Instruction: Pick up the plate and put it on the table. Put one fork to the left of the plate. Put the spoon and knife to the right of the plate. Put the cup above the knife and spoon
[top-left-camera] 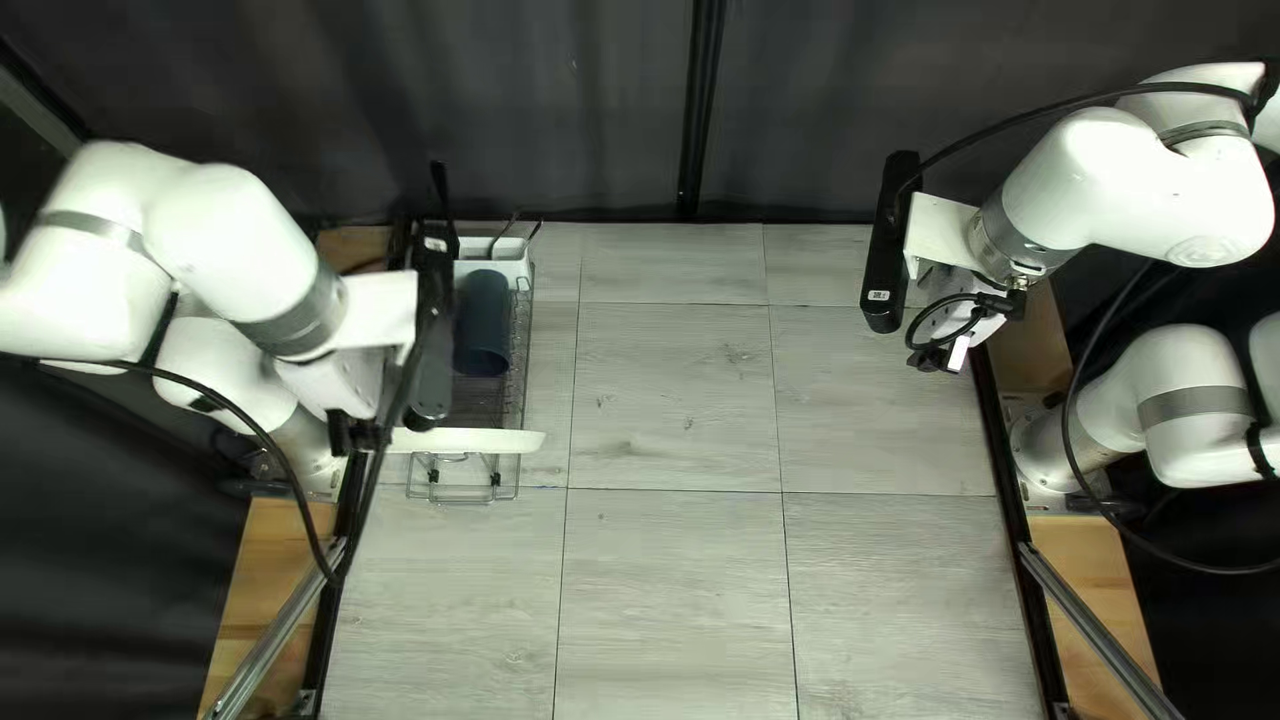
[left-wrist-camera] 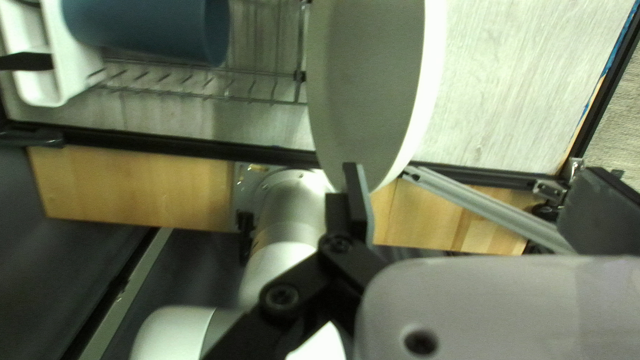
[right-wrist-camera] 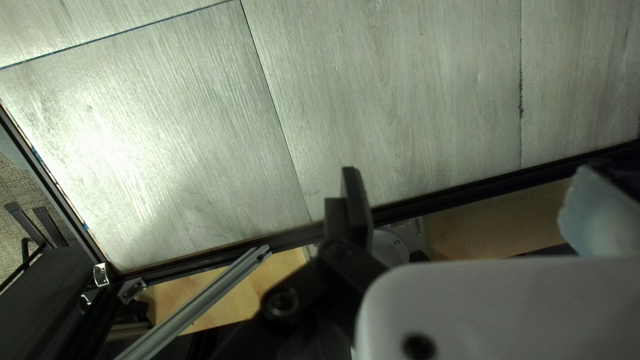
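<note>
Our left hand (left-wrist-camera: 357,187) was released, above the plate (left-wrist-camera: 370,85) and off to its side; we couldn't tell contact. Plate stood on edge in the rack (top-left-camera: 515,400) at the table's (top-left-camera: 680,560) left, blue cup (top-left-camera: 485,320) lying behind it. Right hand (right-wrist-camera: 356,197) released, above the table's right edge. Label (top-left-camera: 878,295) near our right wrist: unreadable.

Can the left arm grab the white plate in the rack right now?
Not yet: the open left gripper is still above the plate and off to its side, with nothing between them.
</note>
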